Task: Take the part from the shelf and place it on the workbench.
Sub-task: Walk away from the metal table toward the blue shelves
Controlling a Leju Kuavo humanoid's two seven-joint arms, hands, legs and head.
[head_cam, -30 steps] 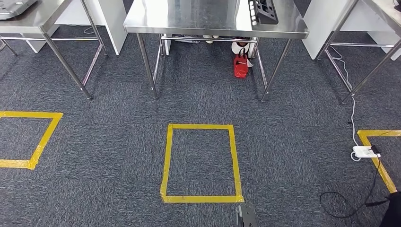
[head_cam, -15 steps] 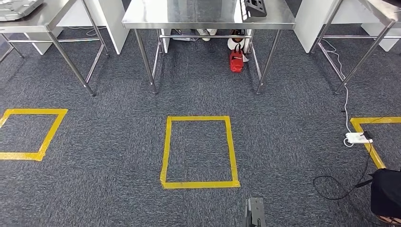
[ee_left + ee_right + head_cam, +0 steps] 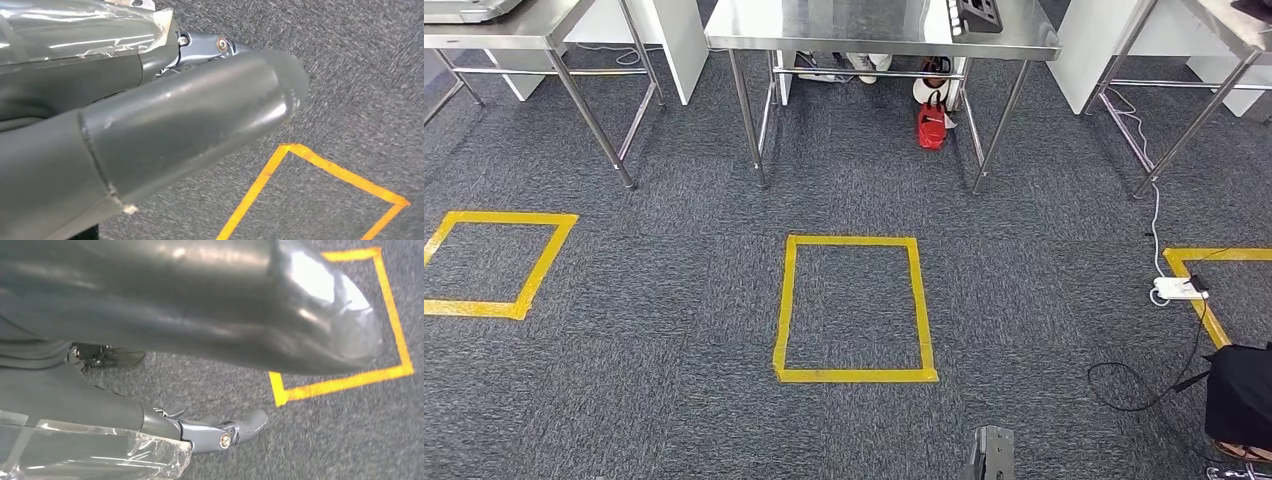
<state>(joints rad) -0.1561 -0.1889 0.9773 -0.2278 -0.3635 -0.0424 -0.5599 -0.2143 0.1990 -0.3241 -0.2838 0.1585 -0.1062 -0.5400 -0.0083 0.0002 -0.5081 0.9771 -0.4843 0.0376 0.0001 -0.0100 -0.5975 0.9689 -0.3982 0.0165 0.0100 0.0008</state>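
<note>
Grey speckled carpet (image 3: 674,300), yellow tape square (image 3: 854,375), red bag (image 3: 931,128)

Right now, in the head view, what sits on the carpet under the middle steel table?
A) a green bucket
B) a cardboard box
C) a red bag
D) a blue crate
C: a red bag stands on the grey carpet beneath the middle steel table, next to its right front leg, well beyond the yellow tape square.

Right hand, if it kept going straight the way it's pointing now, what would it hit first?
Most likely the grey carpet: the right hand hangs over bare floor beside the yellow tape square, holding nothing. Depth is unclear.
</note>
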